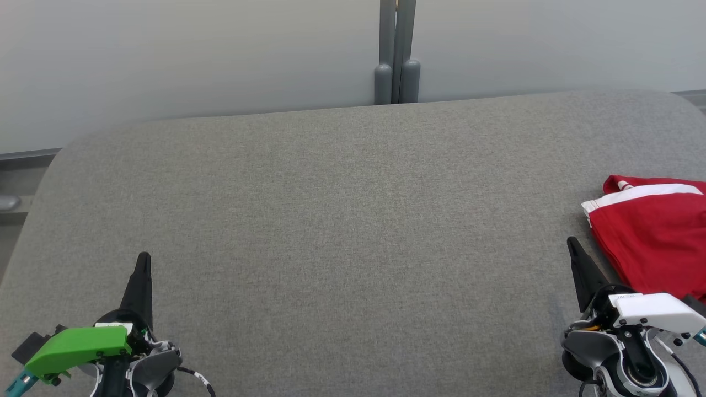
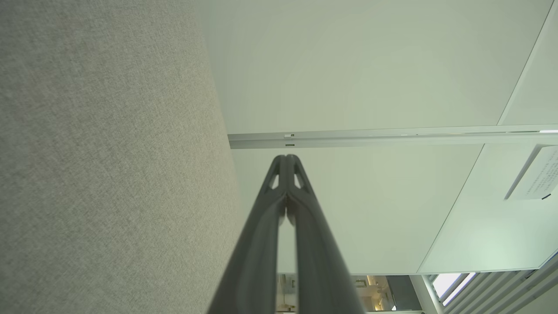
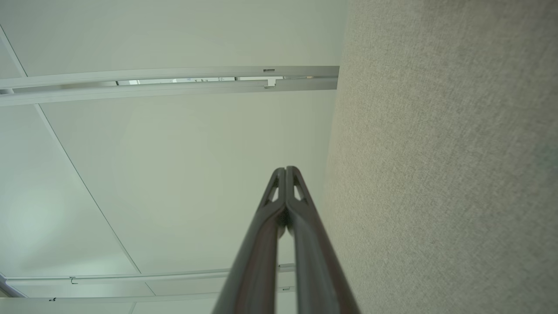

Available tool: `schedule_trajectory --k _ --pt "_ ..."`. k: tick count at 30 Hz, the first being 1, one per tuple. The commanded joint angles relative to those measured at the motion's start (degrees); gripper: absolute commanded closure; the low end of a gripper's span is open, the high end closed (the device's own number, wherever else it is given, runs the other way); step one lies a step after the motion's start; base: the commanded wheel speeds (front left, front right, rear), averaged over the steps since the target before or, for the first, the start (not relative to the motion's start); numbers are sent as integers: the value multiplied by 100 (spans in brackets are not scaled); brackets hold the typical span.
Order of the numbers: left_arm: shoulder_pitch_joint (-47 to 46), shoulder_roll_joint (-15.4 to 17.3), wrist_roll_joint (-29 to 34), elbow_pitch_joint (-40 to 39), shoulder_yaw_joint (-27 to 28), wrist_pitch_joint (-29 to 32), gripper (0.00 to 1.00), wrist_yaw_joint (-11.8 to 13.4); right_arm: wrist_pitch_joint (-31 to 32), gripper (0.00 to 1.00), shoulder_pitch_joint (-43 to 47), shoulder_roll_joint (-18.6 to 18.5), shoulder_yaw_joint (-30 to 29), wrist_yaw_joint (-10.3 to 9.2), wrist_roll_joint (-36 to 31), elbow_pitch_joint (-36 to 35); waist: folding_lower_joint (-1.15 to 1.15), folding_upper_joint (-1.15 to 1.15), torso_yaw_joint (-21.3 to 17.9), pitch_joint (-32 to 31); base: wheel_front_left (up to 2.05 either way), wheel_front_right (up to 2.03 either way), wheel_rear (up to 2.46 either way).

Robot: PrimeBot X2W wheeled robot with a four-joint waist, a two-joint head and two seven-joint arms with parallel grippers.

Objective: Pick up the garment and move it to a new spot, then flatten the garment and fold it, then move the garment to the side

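Note:
The garment (image 1: 653,237) is red with white trim and lies folded at the right edge of the grey felt table (image 1: 342,220); part of it runs out of the head view. My right gripper (image 1: 571,241) is shut and empty at the lower right, its tip just left of the garment's near edge. At the lower left my left gripper (image 1: 144,257) is shut too, holding nothing, far from the garment. In the left wrist view the left gripper (image 2: 286,157) has its tips pressed together. The right wrist view shows the right gripper (image 3: 285,168) closed the same way.
A pale wall runs behind the table with a grey post (image 1: 397,55) at its middle. The table's rounded far corners and left edge (image 1: 38,187) drop off to the floor.

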Motion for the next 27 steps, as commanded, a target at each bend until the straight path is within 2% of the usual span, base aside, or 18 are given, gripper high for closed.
schedule_trajectory --k 1,27 --pt "-72 3 -8 -27 6 11 100 -33 12 100 -64 -27 9 2 40 -13 0 0 0 0 0 0 0" --pt "-72 4 -9 -27 6 10 100 -33 10 100 -64 -27 9 2 40 -13 0 0 0 0 0 0 0"
